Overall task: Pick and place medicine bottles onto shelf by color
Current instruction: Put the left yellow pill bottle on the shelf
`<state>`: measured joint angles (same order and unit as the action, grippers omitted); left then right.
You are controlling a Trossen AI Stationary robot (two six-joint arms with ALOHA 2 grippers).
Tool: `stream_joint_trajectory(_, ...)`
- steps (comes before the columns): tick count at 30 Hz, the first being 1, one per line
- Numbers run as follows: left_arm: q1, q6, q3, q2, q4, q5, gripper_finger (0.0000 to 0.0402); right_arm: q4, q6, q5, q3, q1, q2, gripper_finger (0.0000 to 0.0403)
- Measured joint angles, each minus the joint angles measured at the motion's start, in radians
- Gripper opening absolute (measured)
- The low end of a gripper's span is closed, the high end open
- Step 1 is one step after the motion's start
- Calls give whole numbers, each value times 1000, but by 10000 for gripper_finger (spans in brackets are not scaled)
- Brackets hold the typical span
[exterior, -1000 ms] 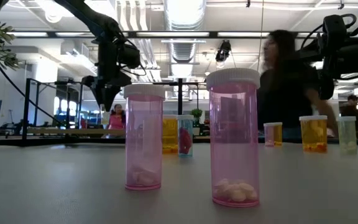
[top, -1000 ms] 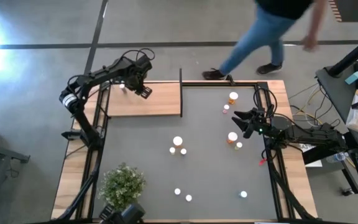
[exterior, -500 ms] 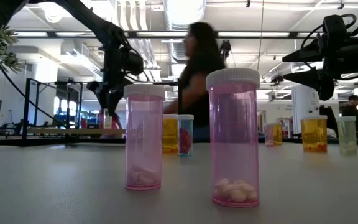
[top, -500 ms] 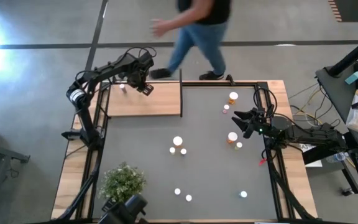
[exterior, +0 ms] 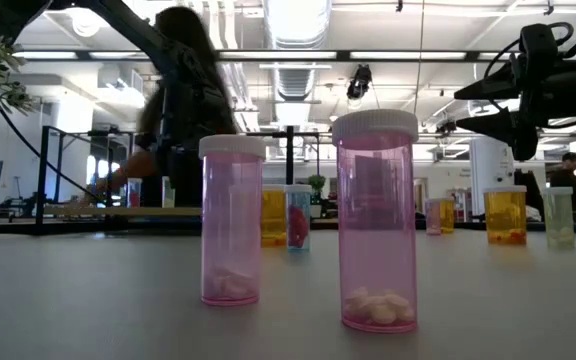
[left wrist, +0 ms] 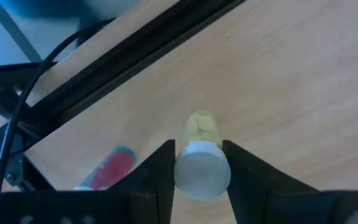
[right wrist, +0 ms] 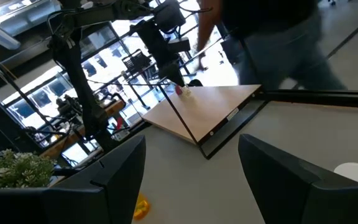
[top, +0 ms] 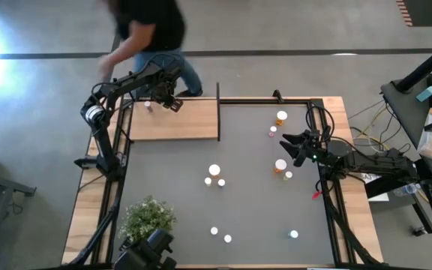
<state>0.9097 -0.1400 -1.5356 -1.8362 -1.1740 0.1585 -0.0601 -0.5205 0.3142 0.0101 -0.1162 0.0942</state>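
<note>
From the high view I have the left gripper (top: pixel 172 102) up over the far end of the shelf (top: pixel 193 124), the light-wood board at the desk's (top: pixel 171 180) far left corner, with a small red bottle (top: pixel 148 106) on the board just beside it; the right gripper (top: pixel 289 142) hangs near the desk's right edge, close to an orange bottle (top: pixel 280 166), and more white-capped bottles are scattered over the grey surface, including a pair near the middle (top: pixel 214 172). A person (top: pixel 152 34) is passing behind the desk's far left corner, and a green plant (top: pixel 148 220) sits at the near left. In the low view two tall pink bottles (exterior: pixel 376 220) stand closest to me, smaller orange ones (exterior: pixel 505 214) farther back, and the right arm's fingers (exterior: pixel 490 121) stand apart with nothing between them (the left arm is lost against the person there). My left wrist view settles the grip: the fingers (left wrist: pixel 160 171) are clenched on a pale yellowish bottle (left wrist: pixel 201 155) by its white cap, just above the shelf wood, with the red bottle lying on the board to one side. My right wrist view shows its own fingers (right wrist: pixel 284 174) released and spread wide, looking across the desk toward the shelf.
</note>
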Motion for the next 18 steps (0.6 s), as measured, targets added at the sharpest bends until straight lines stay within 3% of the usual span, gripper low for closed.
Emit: stream_joint_trajectory(18,5,-32,2,0,15,-17,98,0,0,0,0,0,0,247)
